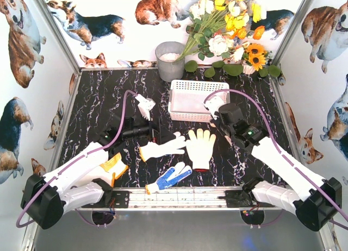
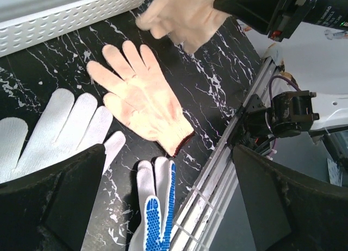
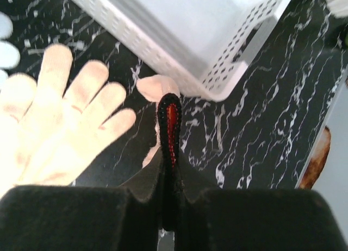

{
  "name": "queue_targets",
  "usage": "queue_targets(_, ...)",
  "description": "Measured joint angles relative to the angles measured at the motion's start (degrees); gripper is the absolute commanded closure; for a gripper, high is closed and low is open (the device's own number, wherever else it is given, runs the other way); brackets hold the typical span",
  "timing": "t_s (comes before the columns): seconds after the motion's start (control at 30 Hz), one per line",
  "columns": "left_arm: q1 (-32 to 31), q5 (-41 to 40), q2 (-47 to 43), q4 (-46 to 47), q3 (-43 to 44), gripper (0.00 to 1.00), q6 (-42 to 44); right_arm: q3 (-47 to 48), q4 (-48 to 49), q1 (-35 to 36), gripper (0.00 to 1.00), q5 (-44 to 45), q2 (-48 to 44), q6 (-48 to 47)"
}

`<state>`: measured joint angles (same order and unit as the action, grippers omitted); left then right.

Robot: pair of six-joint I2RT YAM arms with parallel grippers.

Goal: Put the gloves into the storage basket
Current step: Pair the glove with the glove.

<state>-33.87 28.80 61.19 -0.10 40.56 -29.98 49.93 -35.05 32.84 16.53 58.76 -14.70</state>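
Note:
The white slotted storage basket (image 1: 190,100) stands at the back middle of the table. A white glove (image 1: 162,148), a pale yellow glove with a dark cuff (image 1: 200,148) and a blue-dotted glove (image 1: 169,177) lie flat in front of it. An orange-yellow glove (image 1: 113,165) lies by my left arm. My left gripper (image 2: 171,202) is open and empty above the white glove. My right gripper (image 3: 169,153) is shut on the dark cuff (image 3: 169,118) of another pale yellow glove (image 2: 176,17), which hangs just off the basket's near right corner (image 3: 217,82).
A grey metal bucket (image 1: 169,60) and a bunch of flowers (image 1: 228,28) stand behind the basket. A metal rail (image 1: 185,196) runs along the table's near edge. Printed walls close in the left, right and back sides.

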Motion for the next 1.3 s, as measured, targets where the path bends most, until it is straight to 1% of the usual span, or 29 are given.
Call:
queue_targets(0.13, 1.25, 0.81, 0.0, 1.31, -1.31, 0.04, -0.76, 0.0, 5.22, -0.02, 1.0, -0.74, 1.55, -1.99)
queue_targets(0.27, 1.9, 1.22, -0.04, 2.23, -2.36, 0.04, -1.53, -0.02, 9.35, 0.02, 1.0, -3.93, 4.26, -4.57)
queue_targets(0.53, 3.17, 1.62, -1.66, 2.4, -3.61, 0.04, -2.16, -1.14, 14.36, 0.07, 1.0, -15.28, 6.8, -8.48)
queue_targets(0.7, 3.5, 2.01, -1.86, 2.56, -4.28, 0.04, -2.36, -2.71, 14.71, 0.63, 1.0, -21.2, 8.11, -8.72)
queue_targets(0.9, 3.52, 2.25, -2.86, 2.62, -5.22, 0.05, -2.38, -3.74, 13.53, 2.69, 1.0, -25.62, 8.26, -7.45)
queue_targets(1.23, 3.52, 2.47, -2.91, 2.89, -5.57, 0.07, -2.4, -5.44, 12.09, 5.92, 1.0, -27.04, 9.25, -4.55)
queue_targets(1.3, 3.52, 2.47, -2.86, 2.82, -5.81, 0.08, -2.4, -5.73, 11.74, 6.45, 0.98, -27.02, 9.25, -4.0)
